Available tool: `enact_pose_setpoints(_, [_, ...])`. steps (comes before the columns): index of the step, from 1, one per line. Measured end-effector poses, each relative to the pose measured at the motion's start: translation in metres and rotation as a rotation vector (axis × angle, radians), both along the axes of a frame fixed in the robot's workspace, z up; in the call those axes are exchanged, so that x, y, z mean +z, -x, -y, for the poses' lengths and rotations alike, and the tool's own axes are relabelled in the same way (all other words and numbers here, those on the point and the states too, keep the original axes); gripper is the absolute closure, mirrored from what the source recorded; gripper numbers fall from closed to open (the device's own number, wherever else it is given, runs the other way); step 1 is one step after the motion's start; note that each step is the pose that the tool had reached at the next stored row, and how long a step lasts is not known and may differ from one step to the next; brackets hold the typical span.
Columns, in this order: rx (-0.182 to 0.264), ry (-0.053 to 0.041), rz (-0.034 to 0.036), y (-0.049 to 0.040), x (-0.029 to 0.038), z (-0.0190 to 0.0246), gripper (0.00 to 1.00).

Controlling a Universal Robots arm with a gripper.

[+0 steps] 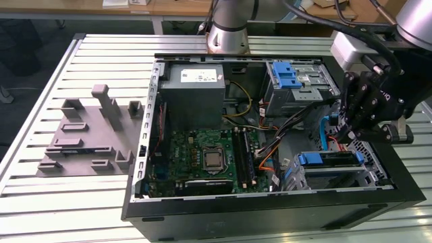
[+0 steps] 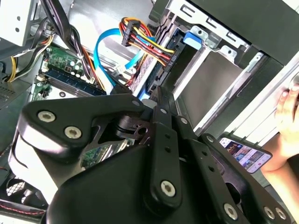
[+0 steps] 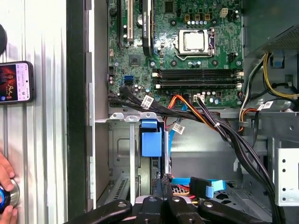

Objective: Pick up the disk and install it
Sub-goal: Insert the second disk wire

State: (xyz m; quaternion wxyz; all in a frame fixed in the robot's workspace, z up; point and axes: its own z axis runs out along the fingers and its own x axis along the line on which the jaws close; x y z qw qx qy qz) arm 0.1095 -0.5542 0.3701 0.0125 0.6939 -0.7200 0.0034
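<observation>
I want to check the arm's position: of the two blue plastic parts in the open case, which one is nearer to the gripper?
The blue part on the lower drive cage, just below the gripper. The other blue part sits on the upper bay near the arm's base, much farther away.

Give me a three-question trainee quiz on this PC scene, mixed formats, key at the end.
1. True or false: the computer case has its side panel closed.
2. In the first wrist view, what lies on the table beside the case? A) smartphone B) screwdriver C) mug
3. Fill in: the gripper hangs over the case at the exterior view's ____ (left or right).
Key: 1 false; 2 A; 3 right.
</observation>
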Motion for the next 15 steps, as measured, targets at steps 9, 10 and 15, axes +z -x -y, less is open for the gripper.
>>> enact_pose_setpoints(9, [0.0,-0.0001,0.001,0.0041,0.0031,0.0,0.89])
enact_pose_setpoints(10, [0.0,0.0001,0.001,0.0041,0.0033,0.0,0.89])
enact_pose_setpoints(15, [0.0,-0.0001,0.001,0.0042,0.0066,-0.0004,0.89])
